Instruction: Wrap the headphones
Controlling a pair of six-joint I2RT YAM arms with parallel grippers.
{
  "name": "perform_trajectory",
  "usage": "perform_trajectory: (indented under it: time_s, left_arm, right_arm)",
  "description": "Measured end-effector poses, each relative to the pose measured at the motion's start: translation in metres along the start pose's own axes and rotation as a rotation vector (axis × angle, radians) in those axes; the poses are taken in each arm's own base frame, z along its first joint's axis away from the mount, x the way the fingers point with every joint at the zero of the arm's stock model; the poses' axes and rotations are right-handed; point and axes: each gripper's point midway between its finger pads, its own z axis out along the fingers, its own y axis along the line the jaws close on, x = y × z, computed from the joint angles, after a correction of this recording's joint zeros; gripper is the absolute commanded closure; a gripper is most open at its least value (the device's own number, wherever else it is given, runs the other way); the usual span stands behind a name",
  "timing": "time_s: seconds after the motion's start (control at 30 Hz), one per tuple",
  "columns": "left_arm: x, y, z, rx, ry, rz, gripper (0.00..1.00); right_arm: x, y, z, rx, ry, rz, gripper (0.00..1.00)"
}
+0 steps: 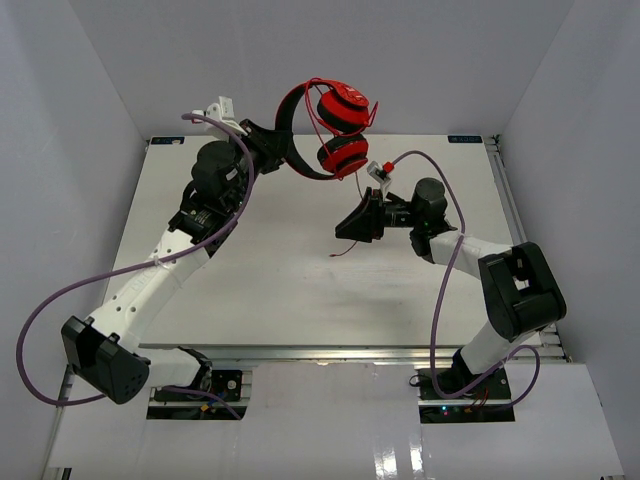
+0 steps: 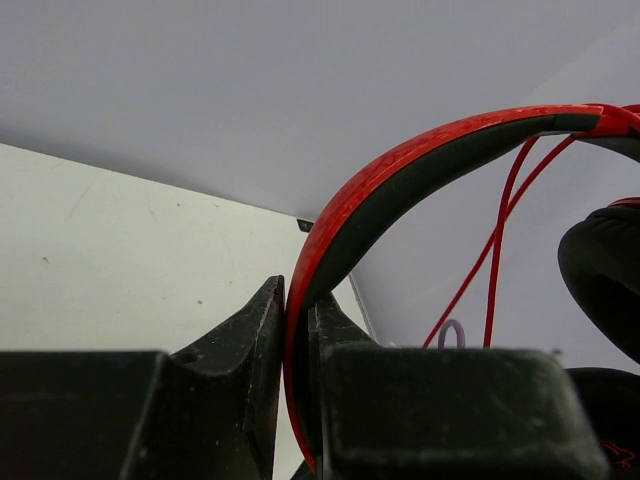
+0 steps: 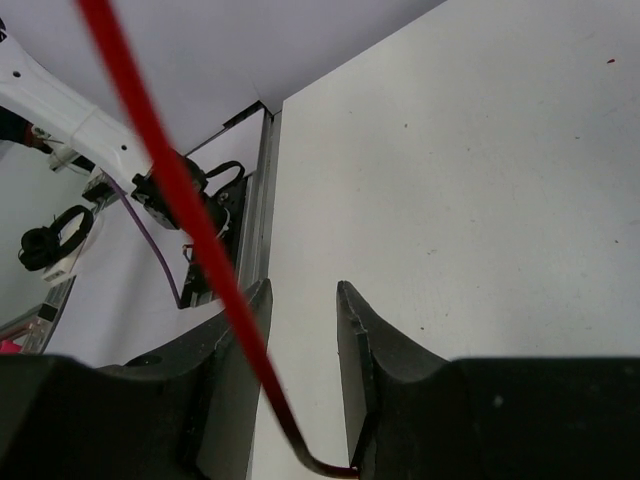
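The red headphones (image 1: 340, 125) hang in the air over the table's back edge, both round ear cups stacked one above the other. My left gripper (image 1: 262, 140) is shut on the black-and-red headband (image 2: 400, 170), which stands pinched between its jaws (image 2: 297, 300). The thin red cord (image 2: 500, 220) drops from the cups. My right gripper (image 1: 345, 228) is open well above the table, below and right of the cups. In the right wrist view the cord (image 3: 180, 190) runs slack between its parted jaws (image 3: 303, 300) and bends at the right finger's base; its end (image 1: 345, 250) trails near the table.
The white table (image 1: 300, 300) is boxed in by white walls at the back and both sides. Thick purple cables (image 1: 40, 330) loop off both arms. A metal rail (image 3: 258, 200) runs along the table's edge, with the left arm's base (image 3: 185, 195) beyond it.
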Motion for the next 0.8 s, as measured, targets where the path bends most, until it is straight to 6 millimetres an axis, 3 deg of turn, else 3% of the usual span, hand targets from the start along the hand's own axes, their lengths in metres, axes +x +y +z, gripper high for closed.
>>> perform_trajectory:
  time_s: [0.43, 0.8]
  left_arm:
    - [-0.019, 0.009, -0.004, -0.065, -0.081, 0.000, 1.00]
    - [-0.035, 0.009, -0.013, -0.086, -0.131, 0.027, 1.00]
  right_arm:
    - [0.005, -0.001, -0.002, 0.023, 0.001, -0.006, 0.60]
    - [0.009, -0.003, -0.004, 0.038, 0.017, -0.028, 0.51]
